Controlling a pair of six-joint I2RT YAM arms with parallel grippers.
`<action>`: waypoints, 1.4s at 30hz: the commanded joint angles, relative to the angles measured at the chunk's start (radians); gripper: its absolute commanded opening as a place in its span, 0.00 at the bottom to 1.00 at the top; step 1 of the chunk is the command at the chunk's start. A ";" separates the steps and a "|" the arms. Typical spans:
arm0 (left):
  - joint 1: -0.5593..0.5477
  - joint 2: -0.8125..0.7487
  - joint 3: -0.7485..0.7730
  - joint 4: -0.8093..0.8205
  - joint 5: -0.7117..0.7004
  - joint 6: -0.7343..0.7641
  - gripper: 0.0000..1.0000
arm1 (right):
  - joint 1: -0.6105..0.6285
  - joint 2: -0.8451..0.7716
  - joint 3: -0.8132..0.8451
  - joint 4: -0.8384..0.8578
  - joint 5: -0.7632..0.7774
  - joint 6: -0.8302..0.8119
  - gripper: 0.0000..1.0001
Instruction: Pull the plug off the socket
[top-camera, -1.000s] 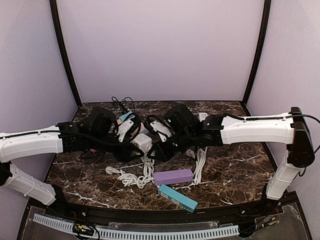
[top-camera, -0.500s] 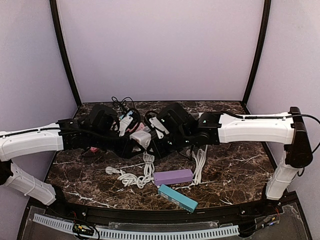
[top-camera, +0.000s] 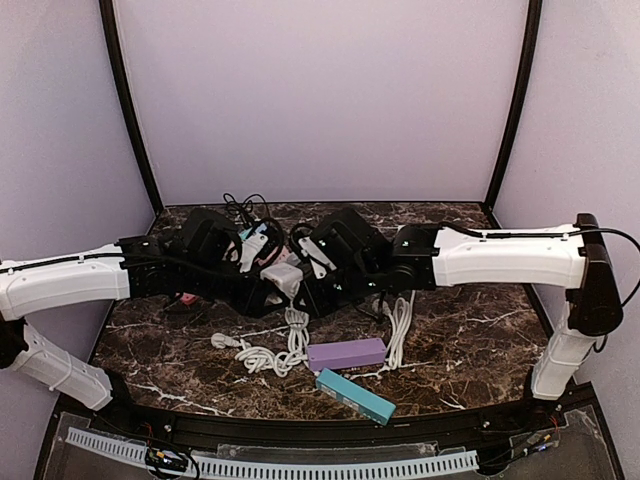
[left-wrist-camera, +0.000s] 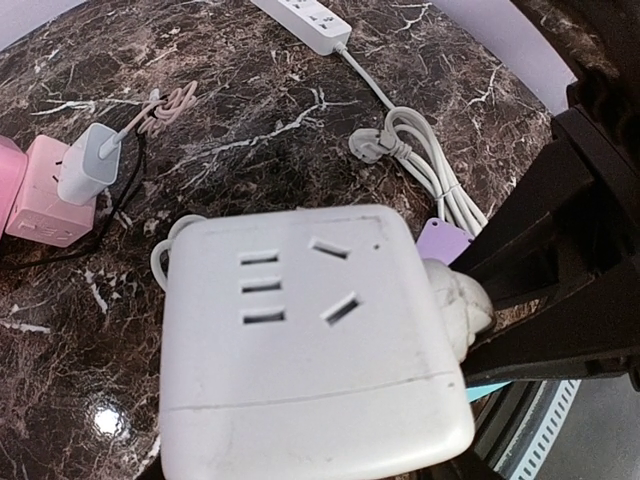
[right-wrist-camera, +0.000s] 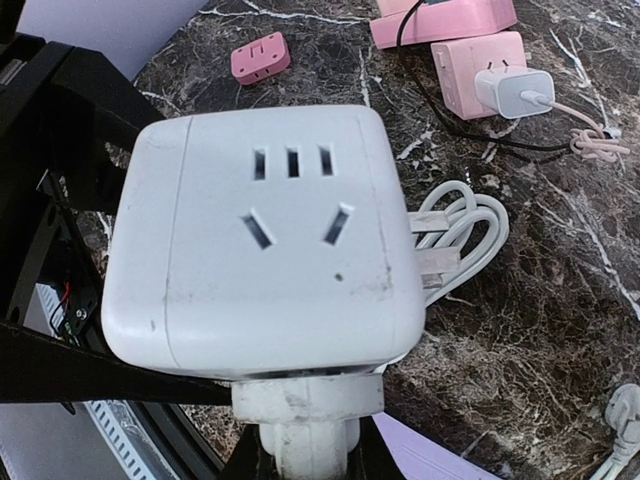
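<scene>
the white socket cube (top-camera: 284, 279) hangs above the table (top-camera: 470, 330) at its middle, caught between the two arms so that each can pull against the other. the left gripper (top-camera: 262, 288) meets it from the left and appears clamped on the cube body, though its wrist view is filled by the cube face and hides the fingers. the right gripper (top-camera: 308, 288) comes in from the opposite side and is closed around the plug (right-wrist-camera: 305, 415), which sits seated in the cube's lower face in its wrist view, not yet out. this opposed hold makes sense: one arm anchors the cube, the other draws the plug straight away. the cube's own cable (top-camera: 292, 330) trails down to a loose coil on the table, slack enough not to resist.
</scene>
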 joint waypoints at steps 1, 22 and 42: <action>0.011 -0.050 0.004 -0.026 0.045 0.036 0.01 | -0.043 -0.075 -0.074 0.045 -0.072 -0.015 0.00; 0.012 -0.039 0.037 -0.103 -0.033 -0.030 0.01 | -0.095 -0.118 -0.109 0.014 -0.056 0.016 0.00; 0.098 -0.055 0.033 -0.127 -0.043 -0.154 0.01 | -0.004 -0.068 0.014 -0.146 0.202 0.031 0.00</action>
